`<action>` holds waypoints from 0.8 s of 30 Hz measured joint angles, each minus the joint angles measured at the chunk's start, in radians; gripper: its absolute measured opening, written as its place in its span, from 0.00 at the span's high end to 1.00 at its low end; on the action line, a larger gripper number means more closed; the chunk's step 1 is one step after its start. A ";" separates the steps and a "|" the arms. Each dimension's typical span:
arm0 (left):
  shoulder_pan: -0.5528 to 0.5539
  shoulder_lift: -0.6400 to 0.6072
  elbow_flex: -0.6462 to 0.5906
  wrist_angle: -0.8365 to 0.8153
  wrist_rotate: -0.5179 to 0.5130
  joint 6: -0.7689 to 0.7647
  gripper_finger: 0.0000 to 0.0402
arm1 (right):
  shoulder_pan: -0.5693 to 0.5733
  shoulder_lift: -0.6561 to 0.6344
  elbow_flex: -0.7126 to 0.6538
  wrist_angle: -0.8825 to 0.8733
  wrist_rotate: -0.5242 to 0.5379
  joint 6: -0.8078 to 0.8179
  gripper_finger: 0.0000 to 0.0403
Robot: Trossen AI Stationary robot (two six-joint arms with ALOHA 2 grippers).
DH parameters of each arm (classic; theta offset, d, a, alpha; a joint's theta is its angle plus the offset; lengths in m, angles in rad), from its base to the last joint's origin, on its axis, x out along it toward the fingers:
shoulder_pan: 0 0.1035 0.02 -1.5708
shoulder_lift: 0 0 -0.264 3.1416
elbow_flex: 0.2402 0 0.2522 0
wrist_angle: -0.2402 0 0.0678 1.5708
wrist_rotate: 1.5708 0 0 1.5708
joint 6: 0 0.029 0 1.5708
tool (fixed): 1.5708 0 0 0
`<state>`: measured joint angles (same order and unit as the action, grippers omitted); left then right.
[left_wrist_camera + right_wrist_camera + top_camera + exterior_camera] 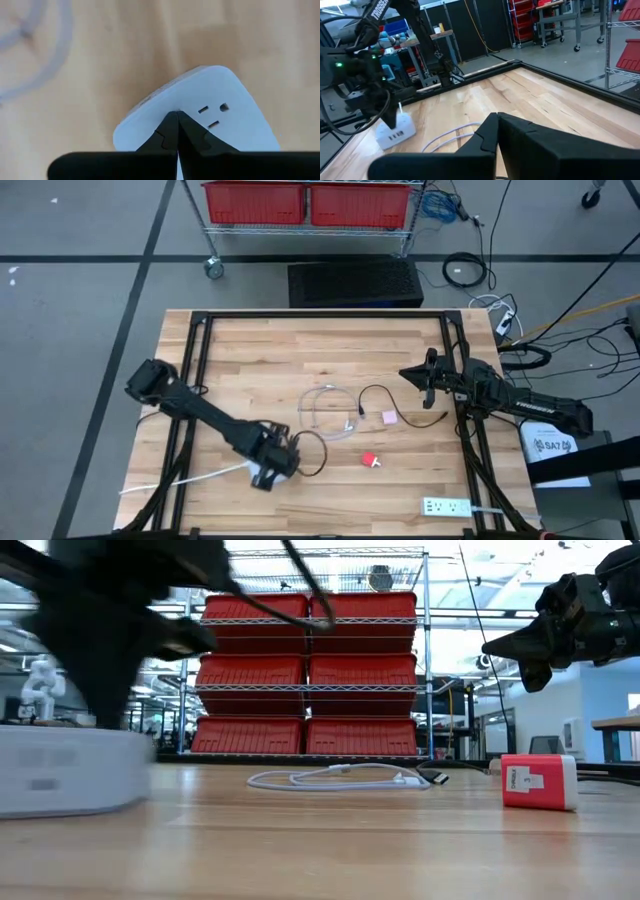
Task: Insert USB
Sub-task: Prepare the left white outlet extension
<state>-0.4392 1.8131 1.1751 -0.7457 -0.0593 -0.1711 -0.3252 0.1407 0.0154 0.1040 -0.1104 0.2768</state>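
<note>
A white power hub [165,97] with a wall outlet on top and a row of ports on its side [395,132] lies flat near the table's front left [262,477]. My left gripper [177,114] is shut and points down right over it [272,465]. A white USB cable [325,405] lies coiled flat at mid-table [340,778], touched by nothing. A black cable [385,395] lies beside it. My right gripper [405,373] waits shut, level above the table's right side [497,117]. My left gripper's shut fingertips [170,125] stand over the hub's top face [187,92], beside the outlet, coming from above. Whether they touch the hub I cannot tell.
A small red block [371,460] stands on the table right of the hub [538,782], and a pink piece [389,417] lies near the black cable. A white power strip [447,506] lies at the front right edge. The hub's white cord [185,479] runs off toward the left edge.
</note>
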 joint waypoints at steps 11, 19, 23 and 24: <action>0.127 0.003 -0.002 0.197 -0.098 0.182 1.00 | 0.000 0.000 0.000 0.047 0.000 0.000 1.00; 0.165 0.004 -0.001 0.293 -0.106 0.254 1.00 | 0.031 0.000 0.016 0.283 -0.199 0.047 1.00; 0.166 0.005 -0.002 0.323 -0.117 0.264 1.00 | 0.091 0.021 0.088 0.180 -0.211 0.049 1.00; 0.166 0.006 -0.002 0.333 -0.117 0.263 1.00 | 0.107 0.035 0.110 0.136 -0.210 0.048 1.00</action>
<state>-0.2733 1.8187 1.1732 -0.4129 -0.1768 0.0915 -0.2186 0.1755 0.1251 0.2398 -0.3206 0.3244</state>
